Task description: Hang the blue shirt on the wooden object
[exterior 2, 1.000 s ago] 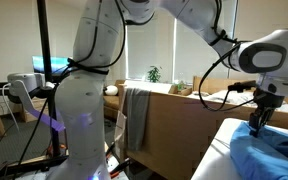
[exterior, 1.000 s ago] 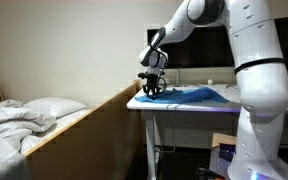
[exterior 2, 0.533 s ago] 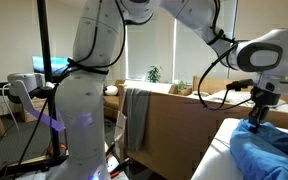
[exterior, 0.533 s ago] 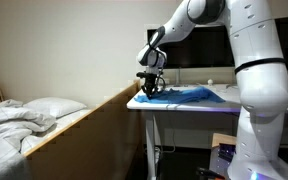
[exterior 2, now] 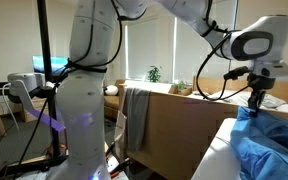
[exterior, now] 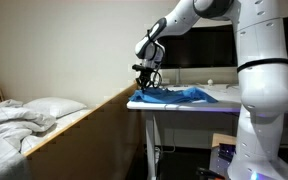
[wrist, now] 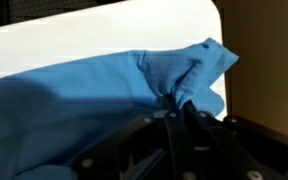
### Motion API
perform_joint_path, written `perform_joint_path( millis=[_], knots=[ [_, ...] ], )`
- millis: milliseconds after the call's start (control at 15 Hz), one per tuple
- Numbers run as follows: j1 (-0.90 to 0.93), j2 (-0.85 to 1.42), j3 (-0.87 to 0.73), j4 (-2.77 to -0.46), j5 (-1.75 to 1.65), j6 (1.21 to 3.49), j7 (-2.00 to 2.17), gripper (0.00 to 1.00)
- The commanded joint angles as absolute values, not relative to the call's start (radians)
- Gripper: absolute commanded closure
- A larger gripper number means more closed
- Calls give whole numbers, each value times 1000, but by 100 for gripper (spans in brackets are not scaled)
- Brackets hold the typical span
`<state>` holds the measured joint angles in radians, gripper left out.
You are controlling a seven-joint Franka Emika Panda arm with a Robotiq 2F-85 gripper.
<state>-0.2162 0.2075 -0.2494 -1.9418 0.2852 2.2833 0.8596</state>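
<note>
The blue shirt (exterior: 179,94) lies on the white table (exterior: 184,104), with one end pinched up at the table's left end. My gripper (exterior: 147,84) is shut on that bunched end and holds it a little above the tabletop. In an exterior view the gripper (exterior 2: 252,105) pulls the blue shirt (exterior 2: 269,145) up into a peak. The wrist view shows the blue shirt (wrist: 104,85) gathered between my closed fingers (wrist: 180,103). The wooden partition (exterior: 94,125) stands just left of the table; it also shows in an exterior view (exterior 2: 174,115).
A bed with white pillows (exterior: 29,115) lies beyond the partition. A grey cloth (exterior 2: 136,118) hangs over the wooden wall. A monitor (exterior: 199,45) stands at the back of the table. Desks and a chair (exterior 2: 19,95) stand further off.
My gripper has risen with the shirt's end in it, lifting the cloth into a peak above the table. It has also shifted slightly towards the table's edge.
</note>
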Motion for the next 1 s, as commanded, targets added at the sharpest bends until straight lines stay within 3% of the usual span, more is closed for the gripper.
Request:
perform_joint_path(
  millis=[0,933],
  knots=[
    [-188,103,-241,-2006,245,2336,865,98],
    [-131,-170,-110,-1997,-14,2266,798,98]
  ],
)
